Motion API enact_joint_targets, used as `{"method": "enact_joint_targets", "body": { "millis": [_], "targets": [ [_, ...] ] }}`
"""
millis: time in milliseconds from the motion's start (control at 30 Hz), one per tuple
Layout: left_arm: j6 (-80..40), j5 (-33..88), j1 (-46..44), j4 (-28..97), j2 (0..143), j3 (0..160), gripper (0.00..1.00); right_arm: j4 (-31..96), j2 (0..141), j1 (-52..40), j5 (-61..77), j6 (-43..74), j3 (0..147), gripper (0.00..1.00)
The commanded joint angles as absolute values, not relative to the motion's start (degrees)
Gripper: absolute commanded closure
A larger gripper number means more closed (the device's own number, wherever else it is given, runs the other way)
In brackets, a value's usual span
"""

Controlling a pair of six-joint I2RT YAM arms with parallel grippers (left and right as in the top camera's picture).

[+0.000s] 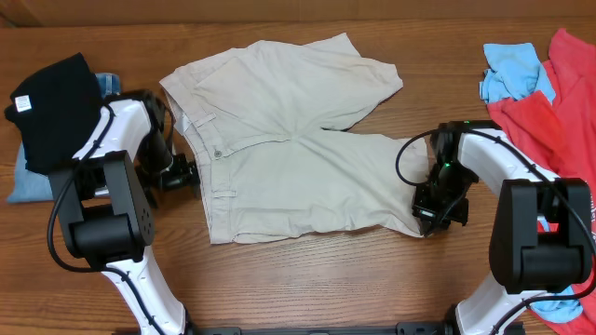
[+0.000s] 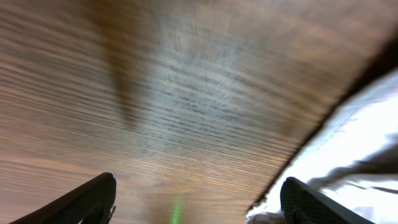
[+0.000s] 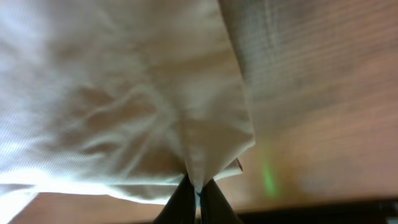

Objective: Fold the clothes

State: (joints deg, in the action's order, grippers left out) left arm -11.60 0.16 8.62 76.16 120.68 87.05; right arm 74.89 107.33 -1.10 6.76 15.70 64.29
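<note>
The clothes [image 1: 289,149], a pale beige pair of shorts-length trousers, lie spread flat on the wooden table, waistband to the left and two legs to the right. My right gripper [image 1: 426,216] is shut on the hem corner of the near leg; in the right wrist view the beige cloth [image 3: 155,106] runs into the pinched fingertips [image 3: 198,190]. My left gripper [image 1: 191,174] stands open just left of the waistband, its two dark fingers [image 2: 87,202] wide apart over bare wood, with the cloth's edge [image 2: 354,149] beside the right finger.
A black garment [image 1: 51,102] lies on folded blue denim [image 1: 33,181] at the far left. A pile of red and light blue clothes [image 1: 545,88] sits at the right edge. Bare wood [image 1: 317,279] runs along the front.
</note>
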Motion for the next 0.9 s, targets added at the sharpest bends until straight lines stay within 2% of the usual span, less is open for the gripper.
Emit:
{"method": "enact_joint_targets", "body": {
  "millis": [0,133,233,267,333,367,533,733,867],
  "targets": [
    [-10.2,1.8,8.6,77.6,120.8,93.2,0.12,71.8,106.8,-0.2,3.6,18.0,64.9,0.89],
    [-9.4,5.3,8.6,77.6,120.7,97.7,0.11,69.4,106.1,2.9,2.5,19.4,70.7,0.82],
    [-9.2,8.3,8.6,75.9,120.7,98.9,0.1,69.1,106.0,4.7,1.2,19.3,79.1,0.73],
    [-9.2,9.1,8.6,75.3,120.7,98.9,0.1,68.5,106.0,5.0,0.6,19.0,81.9,0.67],
    [-9.2,10.7,8.6,74.4,120.7,98.9,0.09,65.8,106.0,5.0,1.2,17.1,87.2,0.44],
    [-9.2,11.5,8.5,74.0,120.7,98.9,0.09,63.8,106.0,5.0,1.7,15.5,88.9,0.39],
    [-9.2,14.9,8.5,72.8,120.7,98.9,0.09,50.5,106.3,4.5,10.9,4.4,92.2,0.38],
    [-9.2,15.1,7.6,72.1,120.7,98.9,0.09,43.3,113.4,4.5,17.1,4.5,92.2,0.37],
    [-9.5,15.1,6.6,71.5,120.7,98.9,0.09,38.9,120.2,4.2,21.4,4.4,92.4,0.32]
  ]
}}
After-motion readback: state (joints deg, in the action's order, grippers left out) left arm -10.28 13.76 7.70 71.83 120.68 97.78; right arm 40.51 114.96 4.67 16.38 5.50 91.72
